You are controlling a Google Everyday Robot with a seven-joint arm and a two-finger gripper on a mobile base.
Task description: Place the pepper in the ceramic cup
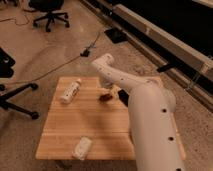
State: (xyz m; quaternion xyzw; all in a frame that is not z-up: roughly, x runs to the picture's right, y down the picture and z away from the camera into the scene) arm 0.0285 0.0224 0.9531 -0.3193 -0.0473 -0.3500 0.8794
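Bottle: white bottle with a label, lying on its side at the left of the wooden surface, well apart from the pepper.
Wrapper: crumpled white object near the front edge, left of centre, no part of the task.
Pepper: small dark red-brown pepper lying flat on the surface near the middle of the far half, not lifted as far as can be seen.
Claw: claw at the end of the white arm, directly above the pepper and very close to it or touching; whether it is wide, narrow or holding anything cannot be told.
Phone: flat dark shape just to the right of the pepper, partly hidden by the arm.
Ceramic cup: not in view; the arm covers the whole right side of the surface, so its place cannot be given.
Step in hand: judged to be the reach and grasp of the pepper; nothing shows it carried toward any cup yet.
Next move: likely a firm closing across the pepper's narrow body without catching the phone beside it, then a straight lift, a carry to the cup and a release over its rim, tapered end down so it drops inside.
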